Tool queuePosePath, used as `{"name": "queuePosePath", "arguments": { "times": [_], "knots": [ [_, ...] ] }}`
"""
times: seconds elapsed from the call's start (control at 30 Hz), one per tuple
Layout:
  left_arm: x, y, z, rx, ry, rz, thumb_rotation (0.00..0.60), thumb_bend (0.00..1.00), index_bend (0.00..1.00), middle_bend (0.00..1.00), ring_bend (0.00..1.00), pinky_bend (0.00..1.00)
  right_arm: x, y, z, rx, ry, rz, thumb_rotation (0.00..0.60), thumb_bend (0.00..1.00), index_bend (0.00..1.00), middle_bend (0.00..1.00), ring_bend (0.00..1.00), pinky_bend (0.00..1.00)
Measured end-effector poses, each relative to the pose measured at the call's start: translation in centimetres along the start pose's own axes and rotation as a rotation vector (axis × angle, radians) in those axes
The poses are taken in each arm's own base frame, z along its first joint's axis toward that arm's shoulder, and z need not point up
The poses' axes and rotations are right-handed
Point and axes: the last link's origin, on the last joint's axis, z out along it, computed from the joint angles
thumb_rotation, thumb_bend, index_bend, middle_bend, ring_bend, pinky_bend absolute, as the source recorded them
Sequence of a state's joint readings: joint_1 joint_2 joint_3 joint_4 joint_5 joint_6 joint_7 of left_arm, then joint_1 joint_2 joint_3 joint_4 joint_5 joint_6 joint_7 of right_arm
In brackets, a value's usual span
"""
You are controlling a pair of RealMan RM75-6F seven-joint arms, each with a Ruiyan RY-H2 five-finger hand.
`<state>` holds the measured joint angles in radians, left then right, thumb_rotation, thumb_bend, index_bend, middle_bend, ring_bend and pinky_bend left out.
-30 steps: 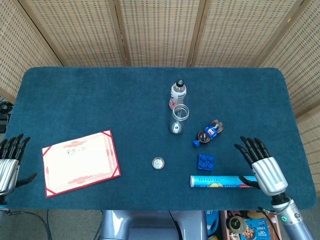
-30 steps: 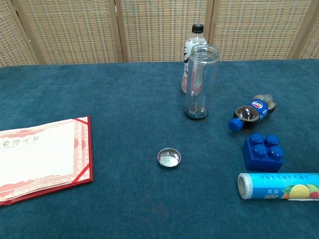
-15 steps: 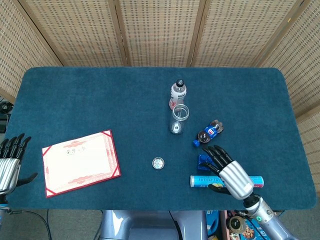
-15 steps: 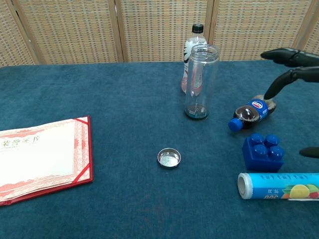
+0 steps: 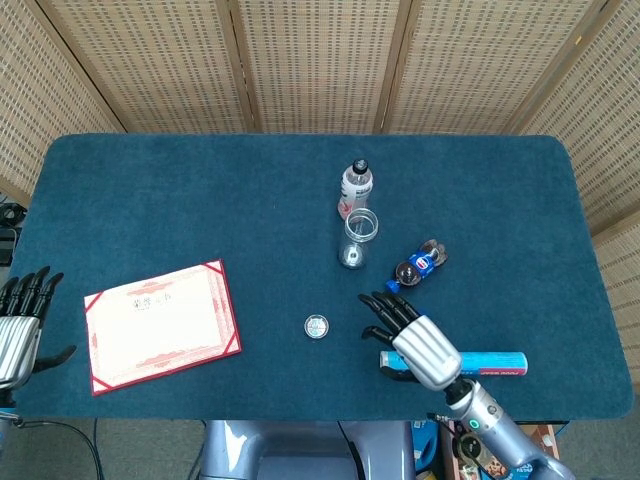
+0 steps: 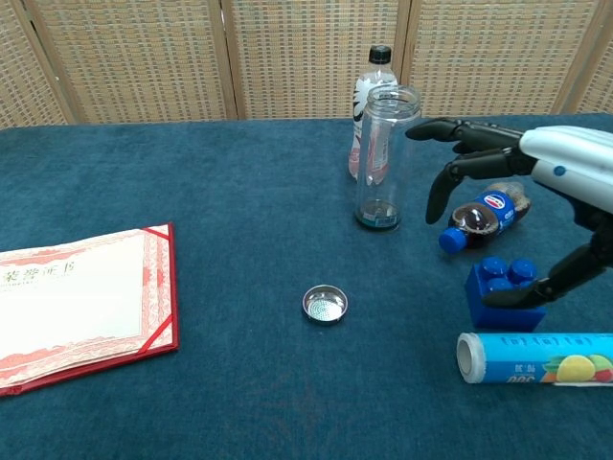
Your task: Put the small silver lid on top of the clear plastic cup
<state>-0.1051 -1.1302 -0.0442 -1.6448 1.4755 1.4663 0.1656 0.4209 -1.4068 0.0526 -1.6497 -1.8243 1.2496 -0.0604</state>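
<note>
Nothing is done yet: the small silver lid [image 5: 317, 325] lies on the bench, at 7 o'clock from the clear plastic cup [image 5: 358, 238]. The right robot hand [image 5: 410, 337] hovers open and empty, as does the left robot hand [image 5: 18, 320].

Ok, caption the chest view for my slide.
Open right hand above the blue brick, silver lid lying apart from the clear cup.

The head view looks steeply down from high up, taking in the whole dark blue carpeted worktop [image 5: 200, 190]. The chest view sits low and near, facing the far wicker screen [image 6: 306, 57]. Both share the worktop's middle.
</note>
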Motion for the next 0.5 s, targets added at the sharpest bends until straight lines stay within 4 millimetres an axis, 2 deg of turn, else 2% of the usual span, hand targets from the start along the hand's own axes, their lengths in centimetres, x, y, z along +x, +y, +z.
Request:
{"name": "queuePosePath", "arguments": {
  "times": [0.23,0.5],
  "knots": [
    [-0.2,0.1,0.2,-0.006,-0.013,-0.006,0.6,0.13,0.0,0.0,0.0,0.0,-1.4,-1.0,3.4,0.001,-0.038,0.005,0.6,0.2,0.44,0.13,0.0,0.17],
    [-0.3,-0.1,0.4,-0.002,-0.022,-0.016,0.6,0.13,0.0,0.0,0.0,0.0,-2.5,-1.7,5.3,0.008,-0.057,0.012,0.6,0.24,0.46,0.15,0.0,0.19]
  ]
}}
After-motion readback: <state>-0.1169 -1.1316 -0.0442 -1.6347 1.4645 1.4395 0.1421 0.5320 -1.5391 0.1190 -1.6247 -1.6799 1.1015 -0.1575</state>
